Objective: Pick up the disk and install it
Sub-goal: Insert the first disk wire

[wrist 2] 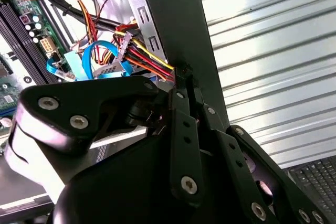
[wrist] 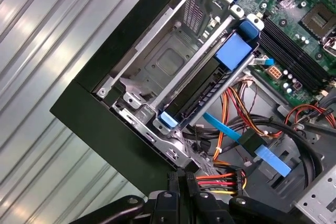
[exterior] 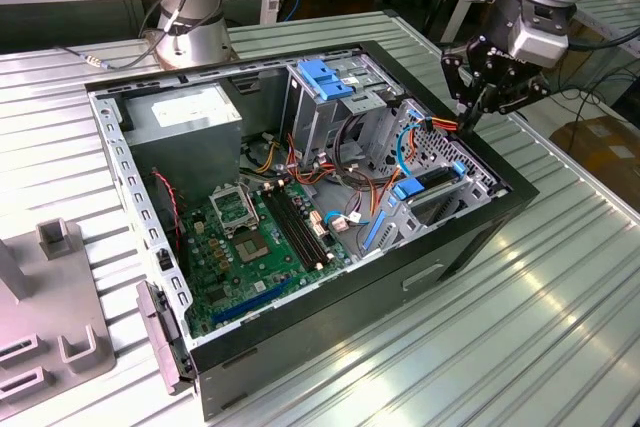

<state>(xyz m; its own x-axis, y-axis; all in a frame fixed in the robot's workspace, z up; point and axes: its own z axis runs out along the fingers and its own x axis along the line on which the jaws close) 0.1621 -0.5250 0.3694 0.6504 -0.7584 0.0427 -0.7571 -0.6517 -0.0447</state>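
Tool (exterior: 470, 119): fingers nearly closed, holding the red-and-yellow wire bundle, at case (exterior: 470, 237) rim | Disk (wrist: 207, 90): in its bay | You keep hold of cable bundle (wrist: 218, 179).

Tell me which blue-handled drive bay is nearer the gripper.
The low bay at the case corner on the exterior view's right, right by the gripper. The tall cage with the larger blue handle stands farther off, beside the power supply.

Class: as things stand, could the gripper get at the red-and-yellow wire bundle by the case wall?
Yes: the gripper already holds the wire bundle, just inside the open case wall.
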